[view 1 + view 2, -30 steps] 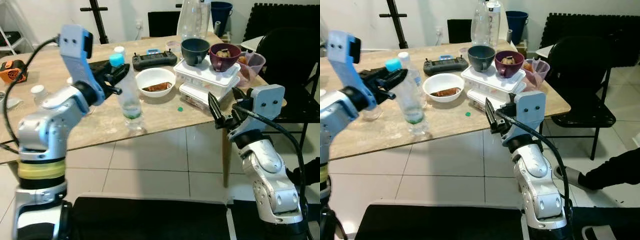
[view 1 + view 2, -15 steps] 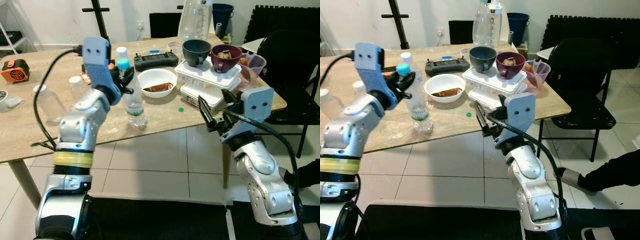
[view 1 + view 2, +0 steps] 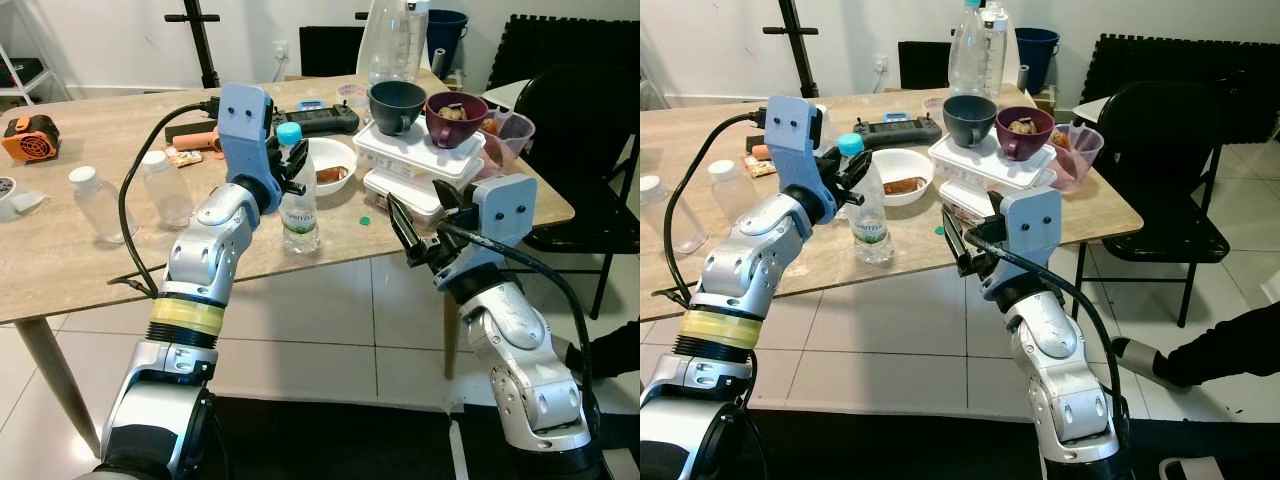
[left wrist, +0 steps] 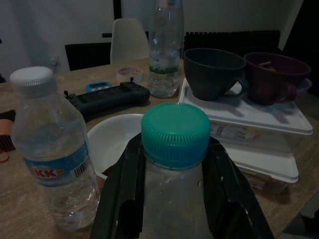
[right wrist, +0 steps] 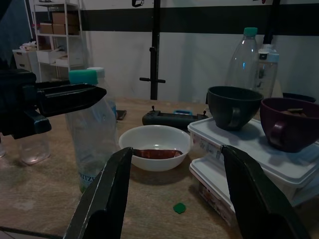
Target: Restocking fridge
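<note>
A clear water bottle (image 3: pixel 299 205) with a teal cap (image 4: pixel 175 132) stands upright on the wooden table (image 3: pixel 90 265), close to the front edge. My left gripper (image 3: pixel 286 166) is shut on the bottle's neck, its black fingers (image 4: pixel 131 185) pressed on both sides just under the cap. My right gripper (image 3: pixel 409 233) hovers at the table's front edge to the right of the bottle. Its fingers (image 5: pixel 106 198) are spread wide open with nothing between them.
A white bowl (image 3: pixel 336 163) with food sits just behind the bottle. Stacked lidded containers (image 3: pixel 418 166) carry a dark mug (image 3: pixel 397 104) and a maroon mug (image 3: pixel 455 115). White-capped bottles (image 3: pixel 165 186) stand to the left. A black chair (image 3: pixel 580 150) is at the right.
The camera has hardly shifted, so the table sits nearly the same in the picture. My left arm has moved to the right and down, still holding the bottle. The right gripper has stayed open.
</note>
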`<state>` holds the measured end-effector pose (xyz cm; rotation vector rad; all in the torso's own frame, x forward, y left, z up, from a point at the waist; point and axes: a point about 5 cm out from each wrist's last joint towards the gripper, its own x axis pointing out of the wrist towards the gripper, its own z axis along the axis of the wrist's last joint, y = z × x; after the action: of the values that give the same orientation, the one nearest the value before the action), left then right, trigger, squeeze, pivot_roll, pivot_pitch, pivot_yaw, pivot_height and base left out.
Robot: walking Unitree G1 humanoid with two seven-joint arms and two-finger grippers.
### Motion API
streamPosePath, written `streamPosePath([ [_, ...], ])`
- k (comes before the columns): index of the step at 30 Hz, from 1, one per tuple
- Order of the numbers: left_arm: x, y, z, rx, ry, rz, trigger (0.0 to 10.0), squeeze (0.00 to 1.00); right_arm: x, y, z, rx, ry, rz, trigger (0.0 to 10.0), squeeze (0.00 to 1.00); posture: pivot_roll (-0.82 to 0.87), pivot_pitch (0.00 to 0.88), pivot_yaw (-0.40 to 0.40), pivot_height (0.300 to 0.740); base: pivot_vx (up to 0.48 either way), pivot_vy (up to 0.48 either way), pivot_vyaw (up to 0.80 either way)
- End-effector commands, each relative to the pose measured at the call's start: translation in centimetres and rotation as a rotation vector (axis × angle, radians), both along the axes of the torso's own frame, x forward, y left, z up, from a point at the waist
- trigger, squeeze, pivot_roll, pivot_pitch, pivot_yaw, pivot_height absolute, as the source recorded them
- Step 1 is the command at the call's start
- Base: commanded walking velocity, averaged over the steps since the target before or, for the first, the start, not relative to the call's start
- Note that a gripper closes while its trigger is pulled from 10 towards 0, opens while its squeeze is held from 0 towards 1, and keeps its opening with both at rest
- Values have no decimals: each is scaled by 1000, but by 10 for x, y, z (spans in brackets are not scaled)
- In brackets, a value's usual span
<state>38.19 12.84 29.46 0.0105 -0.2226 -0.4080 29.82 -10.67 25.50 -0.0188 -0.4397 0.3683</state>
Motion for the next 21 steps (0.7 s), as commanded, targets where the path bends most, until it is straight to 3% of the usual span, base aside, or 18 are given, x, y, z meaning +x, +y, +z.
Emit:
streamPosePath([
  [1,2,-8,-12,26,43,-16,10000,0,0,2,-2,2,12,8,10000,0,-80,166,1,721,0,0,0],
  [21,8,4,-14,70,17,44,10000,0,5,-7,-2,27,5,-59,10000,0,-70,163,11,721,0,0,0],
])
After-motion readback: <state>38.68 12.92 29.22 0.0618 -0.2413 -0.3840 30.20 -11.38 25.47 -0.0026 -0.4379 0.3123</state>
